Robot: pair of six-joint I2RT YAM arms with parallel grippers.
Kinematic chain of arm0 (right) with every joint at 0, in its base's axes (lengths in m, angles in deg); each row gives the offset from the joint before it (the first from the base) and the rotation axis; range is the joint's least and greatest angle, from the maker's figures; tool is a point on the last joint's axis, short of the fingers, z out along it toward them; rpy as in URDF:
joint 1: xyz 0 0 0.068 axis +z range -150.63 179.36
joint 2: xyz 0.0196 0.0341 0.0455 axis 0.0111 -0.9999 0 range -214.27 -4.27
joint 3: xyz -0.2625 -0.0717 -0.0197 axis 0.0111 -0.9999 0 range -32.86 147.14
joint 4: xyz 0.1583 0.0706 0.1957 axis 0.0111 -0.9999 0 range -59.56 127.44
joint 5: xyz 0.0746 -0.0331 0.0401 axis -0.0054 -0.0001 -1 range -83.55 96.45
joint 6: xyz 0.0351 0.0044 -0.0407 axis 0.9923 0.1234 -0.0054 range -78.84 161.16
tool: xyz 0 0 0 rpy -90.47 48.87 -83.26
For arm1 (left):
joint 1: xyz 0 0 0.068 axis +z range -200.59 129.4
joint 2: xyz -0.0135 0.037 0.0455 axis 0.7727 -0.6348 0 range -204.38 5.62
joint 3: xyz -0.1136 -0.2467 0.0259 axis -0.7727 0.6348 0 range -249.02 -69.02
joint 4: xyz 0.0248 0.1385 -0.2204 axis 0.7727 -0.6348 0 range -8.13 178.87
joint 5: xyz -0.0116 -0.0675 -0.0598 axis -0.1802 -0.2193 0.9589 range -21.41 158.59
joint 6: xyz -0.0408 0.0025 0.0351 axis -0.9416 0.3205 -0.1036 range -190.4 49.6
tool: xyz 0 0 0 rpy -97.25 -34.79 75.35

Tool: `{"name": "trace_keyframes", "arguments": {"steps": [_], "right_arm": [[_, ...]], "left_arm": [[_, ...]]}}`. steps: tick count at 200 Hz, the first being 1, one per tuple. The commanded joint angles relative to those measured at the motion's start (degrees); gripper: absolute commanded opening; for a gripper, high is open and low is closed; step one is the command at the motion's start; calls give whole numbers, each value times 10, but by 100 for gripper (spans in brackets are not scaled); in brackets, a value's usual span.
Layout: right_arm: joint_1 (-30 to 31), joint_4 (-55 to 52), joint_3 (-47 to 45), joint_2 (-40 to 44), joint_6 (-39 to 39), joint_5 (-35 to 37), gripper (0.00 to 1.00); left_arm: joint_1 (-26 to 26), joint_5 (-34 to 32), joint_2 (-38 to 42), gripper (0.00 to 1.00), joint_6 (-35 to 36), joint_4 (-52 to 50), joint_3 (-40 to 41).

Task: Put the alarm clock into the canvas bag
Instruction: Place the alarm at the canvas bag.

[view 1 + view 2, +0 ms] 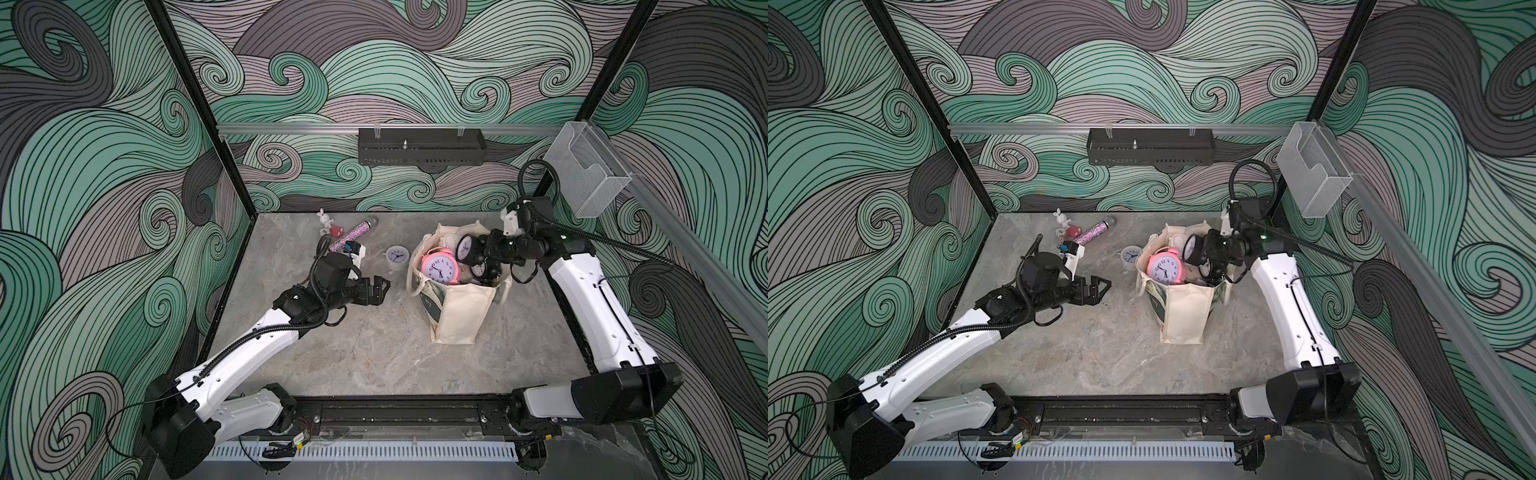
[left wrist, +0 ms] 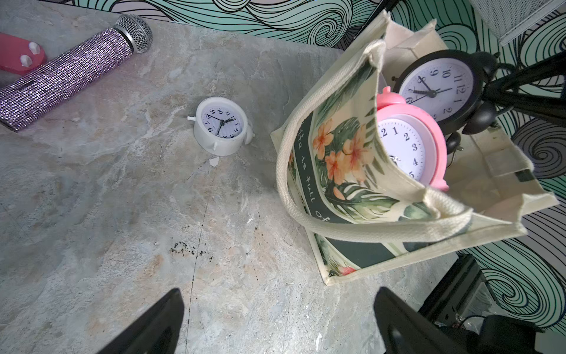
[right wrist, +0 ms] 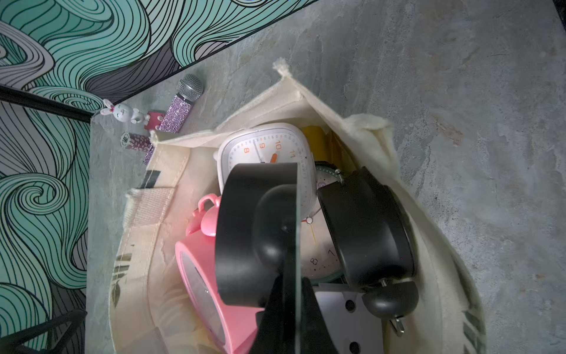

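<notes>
A: Where is the black alarm clock [image 1: 467, 249]?
B: At the mouth of the canvas bag [image 1: 457, 316], with its face turned toward the left arm. The right gripper [image 1: 483, 246] has it by the top, where the bells are, and its fingers [image 3: 275, 325] are clenched tight on it.
A: Is it down inside the bag?
B: Only partly. From the left wrist, the rim of the bag and a pink clock [image 1: 439, 266] cover its lower edge. I cannot tell whether it rests on the clocks below.
A: What else is in there?
B: The pink clock leans at the side nearer the left arm. A second black clock [image 3: 367, 230] lies just beside the held one, and a square white clock [image 3: 263, 147] sits underneath.
A: And the bag itself?
B: It stands upright on the table [image 1: 374, 353], on the right arm's side. Its mouth is open and its floral panel faces the left arm.
A: What about the left gripper [image 1: 384, 291]?
B: It is above the bare table, near the bag but apart from it. Its fingers are spread wide with nothing between them.
A: Is anything lying outside the bag?
B: A small white alarm clock [image 1: 397, 256] lies face up on the table, just beside the bag on the left arm's side. Farther back, near the wall, are a glittery purple microphone [image 1: 351, 237] and a white rabbit figure [image 1: 323, 217], well apart from the bag
</notes>
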Motion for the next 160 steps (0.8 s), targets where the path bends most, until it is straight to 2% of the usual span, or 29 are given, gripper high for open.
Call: {"name": "trace_keyframes", "arguments": {"steps": [1, 18, 54, 119, 145, 149, 157, 160], "right_arm": [[1, 0, 26, 15, 13, -31, 1], [1, -1, 39, 18, 21, -57, 0], [-5, 1, 48, 20, 27, -68, 0], [-28, 3, -24, -4, 11, -64, 0], [-41, 2, -48, -10, 4, -81, 21], [-41, 2, -51, -10, 2, -81, 26], [-41, -4, -52, -9, -2, -71, 44], [-41, -8, -51, -8, -4, -65, 46]], "left_arm": [[2, -8, -1, 99, 0, -6, -11], [2, -8, -2, 99, 1, -6, -10], [2, -7, -2, 99, -1, -6, -9], [2, -8, -2, 99, 0, -8, -10], [2, -9, -2, 99, 2, -8, -9], [2, -10, -2, 99, 2, -8, -9], [2, -11, -3, 99, 3, -7, -9], [2, -12, -3, 99, 2, -7, -10]]}}
